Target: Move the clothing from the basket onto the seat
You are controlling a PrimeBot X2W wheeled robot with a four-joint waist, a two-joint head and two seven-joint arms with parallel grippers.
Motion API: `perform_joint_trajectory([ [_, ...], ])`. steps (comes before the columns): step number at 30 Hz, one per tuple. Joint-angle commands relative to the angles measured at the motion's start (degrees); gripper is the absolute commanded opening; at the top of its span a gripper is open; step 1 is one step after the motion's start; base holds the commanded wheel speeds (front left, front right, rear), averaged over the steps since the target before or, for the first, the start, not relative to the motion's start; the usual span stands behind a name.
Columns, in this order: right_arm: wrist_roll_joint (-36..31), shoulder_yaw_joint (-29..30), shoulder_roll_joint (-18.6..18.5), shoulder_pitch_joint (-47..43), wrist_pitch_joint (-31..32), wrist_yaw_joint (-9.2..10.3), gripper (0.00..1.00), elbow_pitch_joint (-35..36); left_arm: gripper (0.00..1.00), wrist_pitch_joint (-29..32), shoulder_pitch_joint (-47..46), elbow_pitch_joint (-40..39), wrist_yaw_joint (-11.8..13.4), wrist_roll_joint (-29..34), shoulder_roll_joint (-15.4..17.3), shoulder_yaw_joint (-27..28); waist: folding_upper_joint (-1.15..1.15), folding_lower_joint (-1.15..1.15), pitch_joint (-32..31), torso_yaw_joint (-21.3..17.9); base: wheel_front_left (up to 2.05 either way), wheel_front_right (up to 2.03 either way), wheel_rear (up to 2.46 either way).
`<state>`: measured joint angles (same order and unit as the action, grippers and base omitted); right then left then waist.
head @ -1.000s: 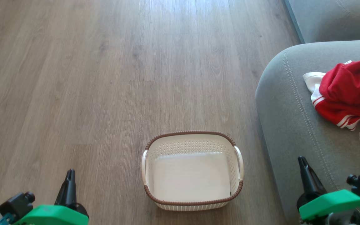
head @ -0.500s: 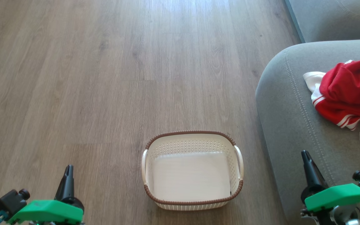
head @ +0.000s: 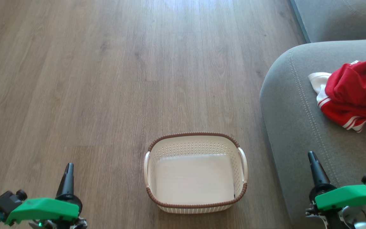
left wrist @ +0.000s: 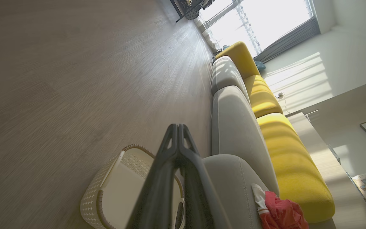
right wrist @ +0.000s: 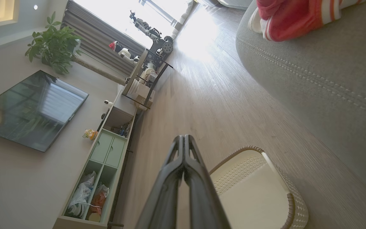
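Clothing (head: 356, 92), red with white stripes, sits heaped at the right edge of the frame on the grey seat (head: 297, 127). One garment or two, we can't tell from this bundle. We see the basket (head: 195, 136) at lower centre on the wood floor (head: 106, 79), its white bottom bare. Our left gripper (head: 69, 167) at lower left and right gripper (head: 312, 156) at lower right both have fingers pressed together, gripping nothing.

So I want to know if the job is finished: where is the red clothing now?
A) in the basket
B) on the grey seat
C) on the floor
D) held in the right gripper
B: the clothing lies bunched on the seat, and the basket on the floor has nothing inside but its bare white bottom.
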<state>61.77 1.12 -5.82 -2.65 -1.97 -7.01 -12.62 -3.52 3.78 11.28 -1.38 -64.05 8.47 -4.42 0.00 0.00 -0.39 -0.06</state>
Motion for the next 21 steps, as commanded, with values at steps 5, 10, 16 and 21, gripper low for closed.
perform_joint_trajectory([
  [5, 3.7, 0.1, -0.2, 3.7, 0.9, -0.29, 0.0, 1.4, 0.0, 1.1, -3.7, -1.2, -1.1, -3.4, -0.3, 2.9, 0.0, 0.0, 0.1, 0.0, 0.0, 0.0, 0.0],
  [10, 6.6, 0.6, 0.0, 4.2, 1.6, -0.31, 0.0, 1.1, 0.0, 2.0, -4.3, -0.8, -1.6, -6.0, -0.7, 3.6, 0.0, 0.0, 0.1, 0.0, 0.0, 0.0, 0.0],
  [16, 10.0, 1.1, 0.3, 4.9, 2.4, -0.33, 0.0, 0.8, 0.0, 3.0, -5.1, -0.3, -2.2, -9.2, -1.3, 4.5, 0.0, 0.0, 0.2, 0.0, 0.0, 0.0, 0.0],
  [21, 12.8, 1.5, 0.6, 5.4, 3.1, -0.35, 0.0, 0.5, 0.0, 3.8, -5.7, 0.1, -2.7, -11.8, -1.8, 5.2, 0.0, 0.0, 0.2, 0.0, 0.0, 0.0, 0.0],
])
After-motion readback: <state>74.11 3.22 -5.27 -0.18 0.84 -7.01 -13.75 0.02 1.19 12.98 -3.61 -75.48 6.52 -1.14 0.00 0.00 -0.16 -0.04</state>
